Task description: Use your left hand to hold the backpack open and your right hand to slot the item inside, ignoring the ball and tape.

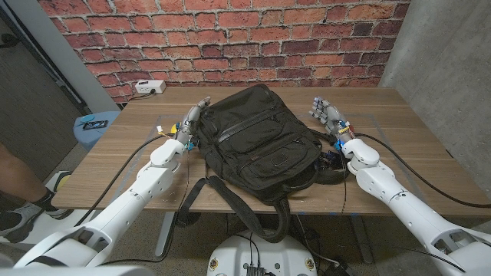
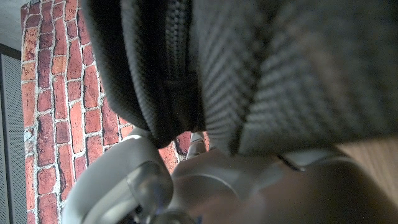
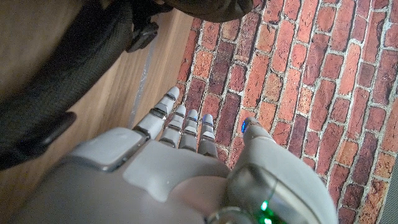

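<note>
One black backpack (image 1: 257,146) in head view, mid-table, long axis diagonal, straps toward the near edge. Left hand (image 1: 189,121) touching its far-left corner (grip unclear); right hand (image 1: 327,116) beside it, fingers straight, together, holding nothing. Left wrist view: fabric close. Right wrist view: same straight fingers (image 3: 180,124).

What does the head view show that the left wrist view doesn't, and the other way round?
The head view alone takes in the whole table, the right hand standing apart from the backpack with nothing in it, and a white power strip at the far edge. The left wrist view alone gives the bag's woven fabric and zipper close up. Both show the black backpack, the left hand against it, and the brick wall.
</note>
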Tool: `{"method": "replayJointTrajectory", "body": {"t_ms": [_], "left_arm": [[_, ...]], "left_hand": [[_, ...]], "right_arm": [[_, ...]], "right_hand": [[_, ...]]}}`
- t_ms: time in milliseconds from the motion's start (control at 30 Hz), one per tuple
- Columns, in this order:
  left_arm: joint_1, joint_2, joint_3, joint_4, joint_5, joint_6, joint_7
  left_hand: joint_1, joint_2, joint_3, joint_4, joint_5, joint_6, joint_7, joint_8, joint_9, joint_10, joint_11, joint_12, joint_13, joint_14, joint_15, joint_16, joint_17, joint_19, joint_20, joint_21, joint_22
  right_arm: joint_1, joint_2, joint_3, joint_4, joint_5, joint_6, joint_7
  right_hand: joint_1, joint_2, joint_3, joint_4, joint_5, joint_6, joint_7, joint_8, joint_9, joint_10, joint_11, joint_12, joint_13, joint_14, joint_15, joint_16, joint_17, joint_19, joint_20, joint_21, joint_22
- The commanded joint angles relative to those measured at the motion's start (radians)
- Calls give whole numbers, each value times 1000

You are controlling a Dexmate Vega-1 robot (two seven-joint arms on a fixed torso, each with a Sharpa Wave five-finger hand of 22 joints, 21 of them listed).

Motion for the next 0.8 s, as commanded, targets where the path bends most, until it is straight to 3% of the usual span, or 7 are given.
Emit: {"method": "replayJointTrajectory", "body": {"t_ms": [33,800], "left_arm": [[-27,-4,13,30,3,5,-28],[54,75,-18,-102,-11,38,-11]], "left_hand": [[10,0,7,-1,4,9,3,4,2,1,7,4,5,-1,6,5,4,2,7,2,2],[13,-3,7,-9,4,12,7,2,3,2,5,3,5,-2,6,4,4,3,6,-6,2]], "right_arm": [[5,13,-1,21,1,11,0],[8,20,-16,12,-33,27,-21]], "right_hand": [[12,-2,6,-4,7,7,2,5,1,8,4,5,3,8,-14,6,4,8,-18,7,2],[19,-10,5,-20,7,4,3,4,1,5,4,4,2,6,-12,4,-3,7,-14,7,2]]}}
